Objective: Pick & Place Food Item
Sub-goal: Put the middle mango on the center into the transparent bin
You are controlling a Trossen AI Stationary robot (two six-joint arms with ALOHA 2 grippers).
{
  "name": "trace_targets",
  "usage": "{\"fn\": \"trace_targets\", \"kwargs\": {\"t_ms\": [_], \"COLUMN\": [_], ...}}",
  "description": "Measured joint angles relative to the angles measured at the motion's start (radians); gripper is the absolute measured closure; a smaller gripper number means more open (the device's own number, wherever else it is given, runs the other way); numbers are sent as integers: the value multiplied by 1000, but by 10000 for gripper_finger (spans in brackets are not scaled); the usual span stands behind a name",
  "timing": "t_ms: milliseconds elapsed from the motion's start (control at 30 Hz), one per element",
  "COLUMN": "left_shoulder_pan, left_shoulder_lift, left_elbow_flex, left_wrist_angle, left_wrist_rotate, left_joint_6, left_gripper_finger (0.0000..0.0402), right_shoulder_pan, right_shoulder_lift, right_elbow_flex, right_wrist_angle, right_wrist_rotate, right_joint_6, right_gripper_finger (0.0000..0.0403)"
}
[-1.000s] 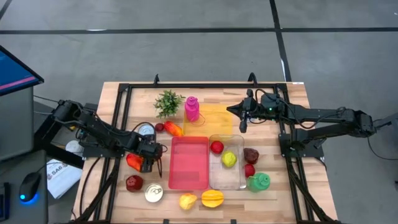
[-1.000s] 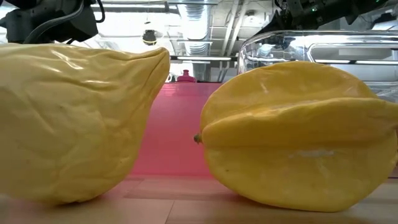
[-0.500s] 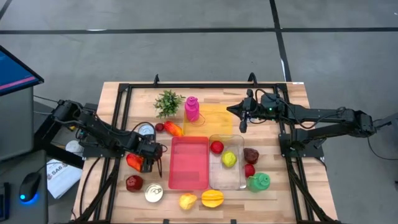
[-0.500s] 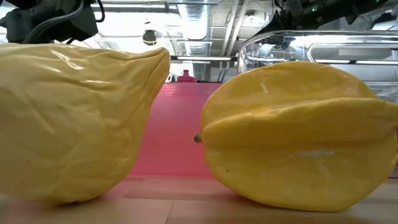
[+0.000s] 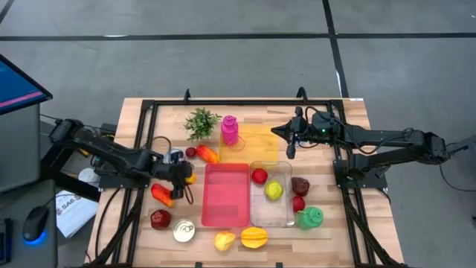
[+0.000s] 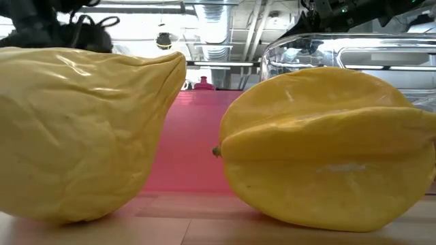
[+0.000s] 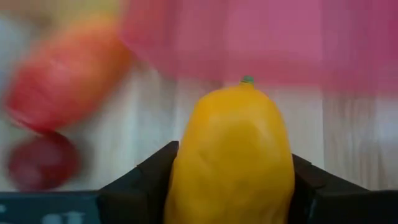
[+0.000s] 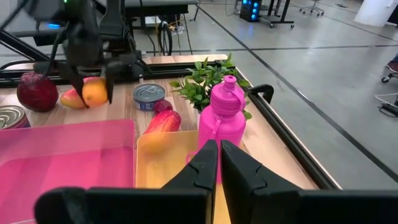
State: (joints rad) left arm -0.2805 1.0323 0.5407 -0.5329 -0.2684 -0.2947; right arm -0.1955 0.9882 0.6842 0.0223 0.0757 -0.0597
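Observation:
My left gripper [image 5: 184, 179] is shut on an orange-yellow fruit [image 7: 230, 155] just left of the pink tray [image 5: 225, 195]. The right wrist view shows the same gripper [image 8: 93, 87] and fruit [image 8: 95, 93] from afar. A red-orange food item [image 5: 161, 195] lies on the table beside them. My right gripper [image 5: 290, 149] hovers shut over the yellow tray [image 5: 253, 143], near the pink bottle [image 8: 225, 121]. The clear container [image 5: 281, 216] holds a red apple [image 5: 259, 176] and a yellow-green fruit [image 5: 274, 190]. My left gripper pinches the orange-yellow fruit between its two fingers [image 7: 146, 180], one on each long side [image 7: 186, 168]. The fingers come from above, pointing down. The fruit's green-tipped end [image 7: 247, 79] points away from the wrist. In the right wrist view the fruit appears lifted off the table.
Around the trays stand a plant [image 5: 201, 123], two cans [image 5: 173, 156] [image 5: 184, 231], a dark red beet [image 5: 160, 219], a red pepper [image 5: 207, 154], a yellow fruit [image 5: 224, 240], a starfruit [image 5: 253, 237], a green item [image 5: 309, 217] and dark red items [image 5: 300, 186]. A black frame [image 5: 146, 134] borders the table.
My left gripper has risen and moved toward the table's far edge and slightly right, carrying the orange-yellow fruit up with it. The red-orange item stayed on the table.

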Motion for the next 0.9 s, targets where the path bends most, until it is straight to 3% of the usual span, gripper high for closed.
{"fn": "trace_targets", "kwargs": {"t_ms": [233,400,667,900], "left_shoulder_pan": [66,99,154,241], "left_shoulder_lift": [-182,-244,-230,-149], "left_elbow_flex": [0,0,1,2], "left_wrist_angle": [155,356,646,904], "left_wrist_rotate": [-138,-158,-159,-158], "left_joint_6": [11,151,426,474], "left_gripper_finger": [216,216,216,215], "right_shoulder_pan": [0,0,0,0], "right_shoulder_lift": [0,0,0,0], "right_elbow_flex": [0,1,1,1], "right_wrist_angle": [0,0,11,13], "right_wrist_rotate": [0,0,0,0], "right_joint_6": [-1,-2,-2,-1], "right_gripper_finger": [388,388,388,388]}}
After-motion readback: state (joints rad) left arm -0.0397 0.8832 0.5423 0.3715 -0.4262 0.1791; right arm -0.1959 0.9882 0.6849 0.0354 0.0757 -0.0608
